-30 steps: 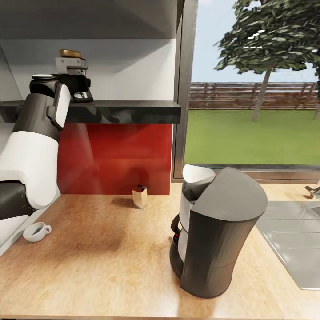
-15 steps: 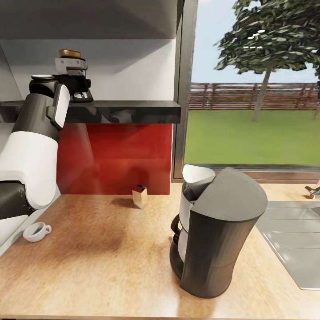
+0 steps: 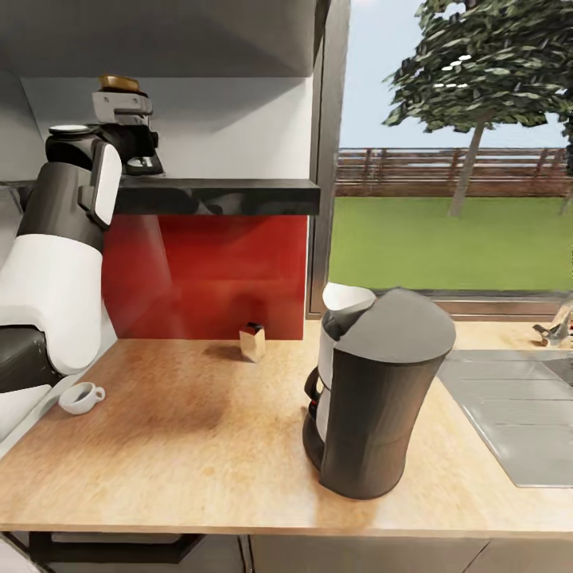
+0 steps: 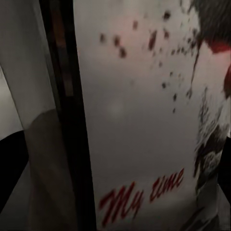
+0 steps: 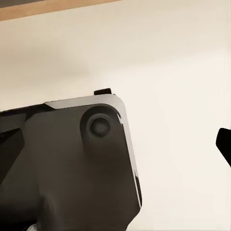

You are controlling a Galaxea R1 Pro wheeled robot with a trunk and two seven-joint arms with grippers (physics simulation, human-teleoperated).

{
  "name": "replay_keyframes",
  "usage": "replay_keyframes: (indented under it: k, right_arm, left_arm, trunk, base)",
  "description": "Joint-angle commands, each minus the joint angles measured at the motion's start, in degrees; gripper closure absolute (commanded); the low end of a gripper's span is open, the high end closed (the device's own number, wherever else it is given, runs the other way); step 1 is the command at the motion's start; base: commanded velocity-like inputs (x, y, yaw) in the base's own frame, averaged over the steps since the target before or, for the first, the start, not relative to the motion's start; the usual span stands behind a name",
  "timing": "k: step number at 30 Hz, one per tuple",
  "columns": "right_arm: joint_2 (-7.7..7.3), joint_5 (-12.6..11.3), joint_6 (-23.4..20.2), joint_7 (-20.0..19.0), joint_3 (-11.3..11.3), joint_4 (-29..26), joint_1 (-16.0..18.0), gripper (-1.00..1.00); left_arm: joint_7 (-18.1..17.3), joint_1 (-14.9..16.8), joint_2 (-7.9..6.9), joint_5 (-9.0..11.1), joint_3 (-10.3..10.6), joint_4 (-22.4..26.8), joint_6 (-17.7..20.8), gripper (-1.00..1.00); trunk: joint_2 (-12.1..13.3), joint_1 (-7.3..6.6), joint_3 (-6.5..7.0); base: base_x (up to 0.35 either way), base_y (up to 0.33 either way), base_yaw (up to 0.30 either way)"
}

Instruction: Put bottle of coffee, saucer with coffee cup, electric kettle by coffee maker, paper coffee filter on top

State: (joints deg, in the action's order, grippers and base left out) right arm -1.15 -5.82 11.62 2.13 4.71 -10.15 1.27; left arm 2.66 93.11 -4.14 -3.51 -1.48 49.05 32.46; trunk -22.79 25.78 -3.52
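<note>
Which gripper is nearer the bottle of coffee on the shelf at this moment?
Left. The left gripper is up at the kitchen shelf, right at the bottle of coffee. The right gripper's position relative to it cannot be judged.

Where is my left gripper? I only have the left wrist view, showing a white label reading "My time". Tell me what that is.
Observer: The left gripper is up at the kitchen shelf. The label belongs to the bottle of coffee, whose tan lid shows above the gripper.
Operator: Give me the drop spot.
Observer: The coffee maker stands on the kitchen countertop, with bare wood on its left.
Operator: Name anything nearby.
Observer: A coffee cup sits near the counter's left edge, and a small carton stands by the red backsplash. Both are apart from the coffee maker.
</note>
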Motion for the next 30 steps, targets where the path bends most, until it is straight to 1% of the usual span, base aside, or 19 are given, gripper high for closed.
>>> replay_keyframes:
  k: [1,9,16,24,30]
  right_arm:
    - [0.01,-0.60,0.24,-0.10,0.03,0.04,0.04,-1.00]
    - [0.01,-0.60,0.20,-0.19,0.03,0.04,0.04,-1.00]
    - [0.01,-0.60,0.17,-0.19,0.03,0.04,0.04,-1.00]
    - [0.01,-0.60,0.16,-0.19,0.03,0.04,0.04,-1.00]
    - [0.01,-0.60,0.16,-0.19,0.03,0.04,0.04,-1.00]
  left_arm:
    - [-0.03,0.05,0.01,-0.36,-0.01,0.31,0.30,1.00]
    - [-0.03,0.05,0.01,-0.41,0.07,1.61,2.48,1.00]
    - [-0.02,0.05,0.01,-0.37,0.08,1.66,2.73,1.00]
    - [-0.03,-0.02,-0.07,-0.31,-0.01,1.67,2.86,1.00]
    - [-0.06,-1.40,-0.08,-0.26,-0.02,1.74,2.82,1.00]
  trunk:
    - [-0.13,0.00,-0.14]
    - [-0.13,0.00,-0.14]
    - [-0.13,0.00,-0.14]
    - [-0.13,0.00,-0.14]
    - [-0.13,0.00,-0.14]
  base:
    - [-0.335,0.000,0.000]
    - [-0.336,0.000,0.000]
    - [-0.337,-0.006,0.000]
    - [-0.338,-0.073,0.000]
    - [-0.337,-0.079,0.000]
